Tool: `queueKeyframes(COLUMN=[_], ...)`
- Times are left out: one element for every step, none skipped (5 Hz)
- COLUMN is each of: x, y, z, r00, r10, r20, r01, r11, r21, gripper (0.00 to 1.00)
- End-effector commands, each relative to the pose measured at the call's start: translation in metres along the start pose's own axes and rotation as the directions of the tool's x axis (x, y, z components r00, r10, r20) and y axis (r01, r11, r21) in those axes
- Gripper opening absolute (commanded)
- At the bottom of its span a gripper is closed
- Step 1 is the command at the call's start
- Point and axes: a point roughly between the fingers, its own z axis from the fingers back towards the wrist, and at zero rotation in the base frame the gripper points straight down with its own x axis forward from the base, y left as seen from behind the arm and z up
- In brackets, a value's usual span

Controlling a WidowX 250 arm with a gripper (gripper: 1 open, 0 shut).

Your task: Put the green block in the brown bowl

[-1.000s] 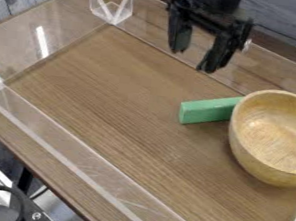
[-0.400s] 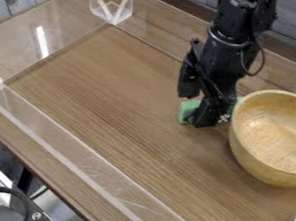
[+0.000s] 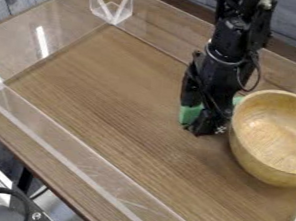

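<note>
No lettering, label, brand mark, number or sign can be read anywhere in the view: none on the bench, none on its clear surrounding walls.

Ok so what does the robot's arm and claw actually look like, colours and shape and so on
The arm is black all over, a slim column of stacked, blocky segments coming down from the top of the picture. Its claw is also black, with two narrow, straight fingers. At this resolution I can't make out any markings or labels, but a thin black cable loops beside the wrist.
</note>
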Motion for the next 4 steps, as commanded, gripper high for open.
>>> queueKeyframes(x=[0.0089, 0.011, 0.007, 0.0016], y=[0.0092, 0.0119, 0.0137, 0.0175], z=[0.0, -0.0079, -0.0062, 0.0018], r00=[0.996, 0.991, 0.994, 0.996], r10=[-0.05, -0.082, -0.055, -0.026], r20=[0.07, 0.108, 0.094, 0.082], r01=[0.048, 0.077, 0.054, 0.027], r11=[0.998, 0.996, 0.998, 1.0], r21=[0.035, 0.045, 0.015, -0.009], gripper=[1.0, 1.0, 0.0, 0.0])
